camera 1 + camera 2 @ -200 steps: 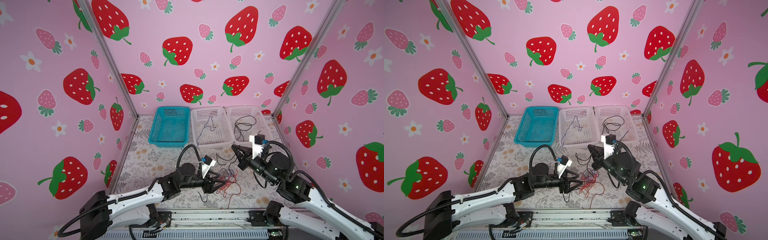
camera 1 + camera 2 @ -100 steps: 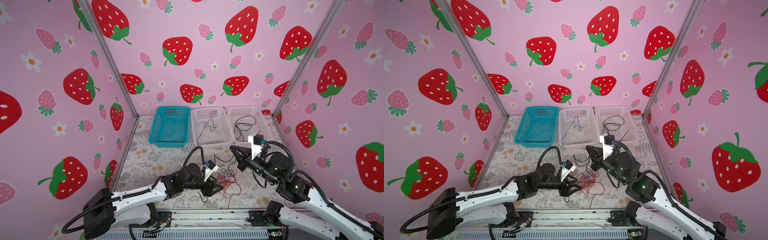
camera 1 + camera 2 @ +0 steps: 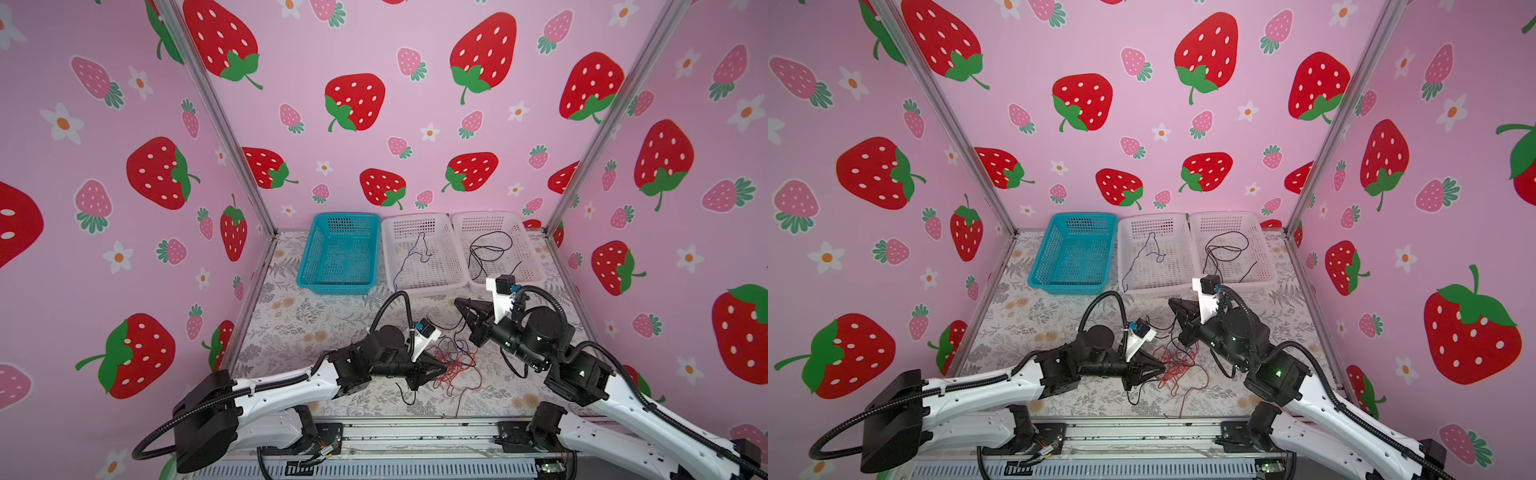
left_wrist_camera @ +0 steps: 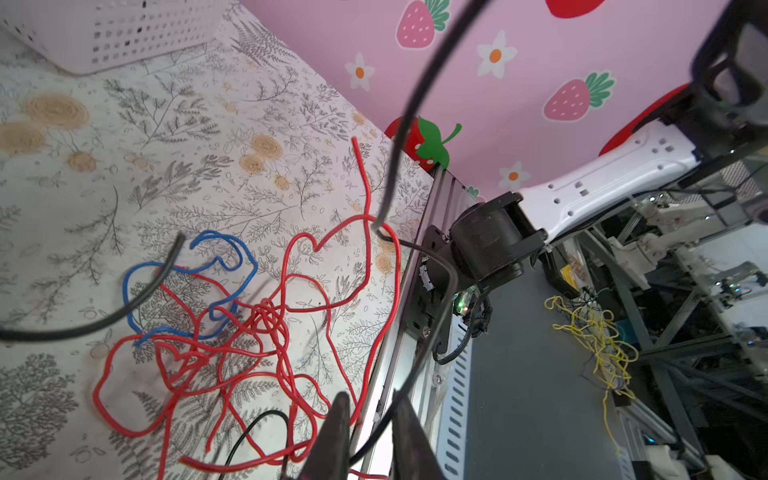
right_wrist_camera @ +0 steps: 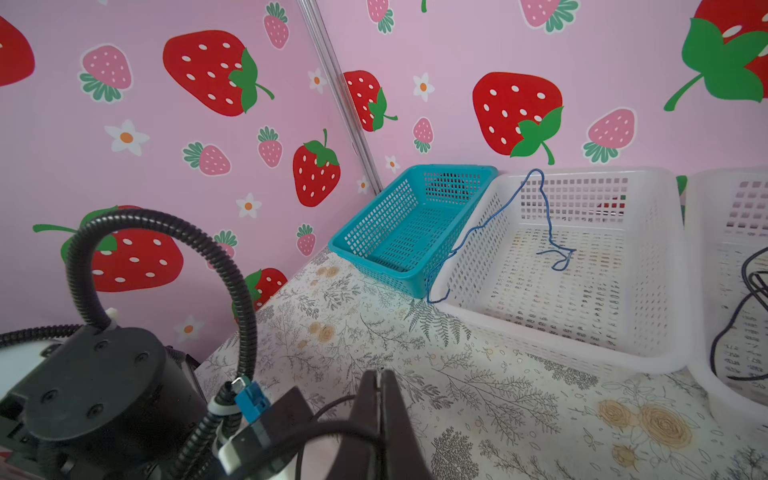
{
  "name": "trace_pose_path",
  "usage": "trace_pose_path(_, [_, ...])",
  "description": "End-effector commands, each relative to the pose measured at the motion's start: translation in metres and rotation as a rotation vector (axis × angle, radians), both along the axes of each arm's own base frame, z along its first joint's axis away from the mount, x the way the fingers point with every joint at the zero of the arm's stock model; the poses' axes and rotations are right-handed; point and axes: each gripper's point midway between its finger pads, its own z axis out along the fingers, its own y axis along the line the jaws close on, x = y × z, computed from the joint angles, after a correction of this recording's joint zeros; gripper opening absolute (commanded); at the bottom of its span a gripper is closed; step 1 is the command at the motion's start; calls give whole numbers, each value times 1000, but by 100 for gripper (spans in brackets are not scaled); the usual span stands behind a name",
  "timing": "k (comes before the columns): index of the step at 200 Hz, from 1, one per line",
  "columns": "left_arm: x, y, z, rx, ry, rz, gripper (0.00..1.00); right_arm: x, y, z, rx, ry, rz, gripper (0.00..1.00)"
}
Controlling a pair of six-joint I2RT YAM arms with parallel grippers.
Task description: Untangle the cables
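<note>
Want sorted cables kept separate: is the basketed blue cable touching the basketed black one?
Apart. In both top views the blue cable lies in the middle white basket, the black cable in the right white basket.

A teal basket (image 3: 338,257) and two white baskets (image 3: 411,226), seemingly touching, stand on the floral tabletop (image 3: 299,328).

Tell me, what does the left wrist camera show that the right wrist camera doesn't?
Only the left wrist view: the red cable knotted with a blue cable, the left tool with a black cable running between its parted fingers, and yellow wires beyond the flowered table. Only the right wrist view: the teal basket, a second blue cable draped over a white basket, the other white basket, and the shut right tool. Both: that table, the pink strawberry wall, a white basket and a black cable at the tool.
</note>
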Motion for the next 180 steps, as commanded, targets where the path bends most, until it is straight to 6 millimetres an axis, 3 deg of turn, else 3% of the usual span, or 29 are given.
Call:
trace_pose_path(1, [-1,-9,45,-111,-42,-27,10,5,-1,-9,-3,18,-25,0])
trace_pose_path(11, [-2,-7,53,-127,-46,-27,7,6,-1,-15,-15,26,-31,0])
trace_pose_path(16, [-3,-6,58,-136,-51,-24,0,7,-1,-19,-24,31,-34,0])
trace_pose_path(52, [-3,9,99,-211,-94,21,0,15,-4,-43,-87,79,-79,2])
trace_pose_path(93, [-8,35,147,-306,-142,79,0,21,-15,-58,-122,119,-118,44])
trace_pose_path(121, [-12,49,169,-335,-157,99,0,21,-23,-61,-120,130,-121,65])
trace_pose_path(180, [-16,68,201,-369,-188,136,0,-14,-2,-69,-66,112,122,66])
